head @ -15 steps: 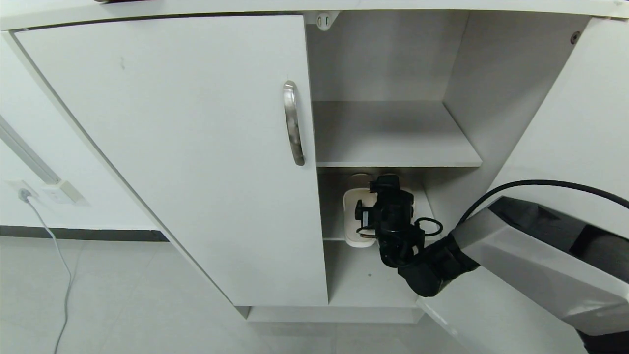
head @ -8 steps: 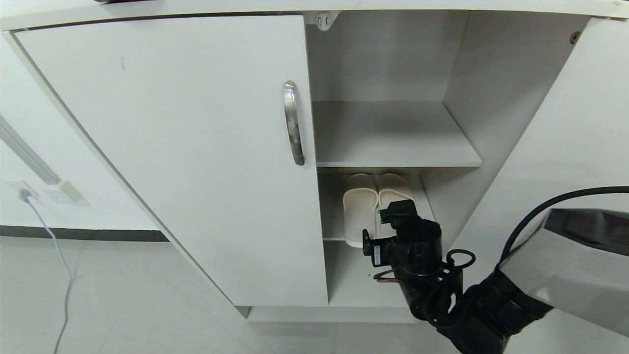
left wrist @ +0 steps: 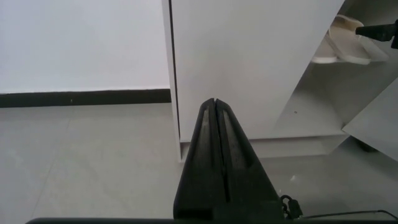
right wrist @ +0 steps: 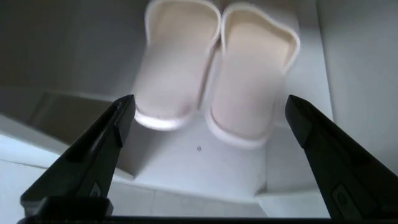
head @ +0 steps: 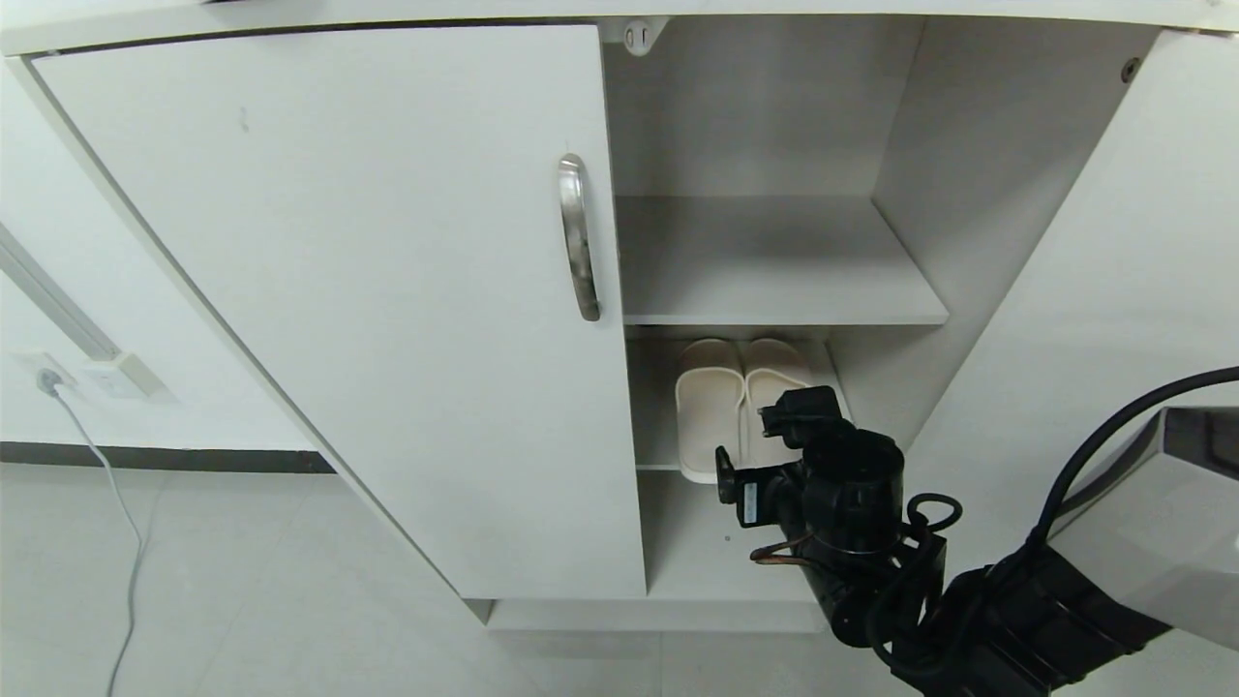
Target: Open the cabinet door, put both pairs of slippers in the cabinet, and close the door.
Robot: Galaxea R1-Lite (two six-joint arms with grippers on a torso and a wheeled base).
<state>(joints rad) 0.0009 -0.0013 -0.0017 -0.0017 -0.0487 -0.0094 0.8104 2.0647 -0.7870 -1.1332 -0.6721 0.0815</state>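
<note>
A white cabinet [head: 319,290] stands with its left door shut and its right door [head: 1113,290] swung open. One pair of cream slippers [head: 738,402] lies side by side on the lower shelf, heels at the shelf's front edge; the same slippers [right wrist: 217,93] show in the right wrist view and at the edge of the left wrist view as slippers [left wrist: 348,43]. My right gripper [right wrist: 205,118] is open and empty, just in front of the heels. My left gripper [left wrist: 214,109] is shut, low over the floor before the shut door.
A metal handle [head: 578,237] runs down the shut left door. The upper shelf [head: 774,261] is bare. A wall socket with a cable [head: 58,397] sits at the left, above grey floor tiles [head: 242,600].
My right gripper has drawn back out of the lower compartment toward me, leaving the cream slippers uncovered on the shelf. The slippers have not moved in the last half second.
</note>
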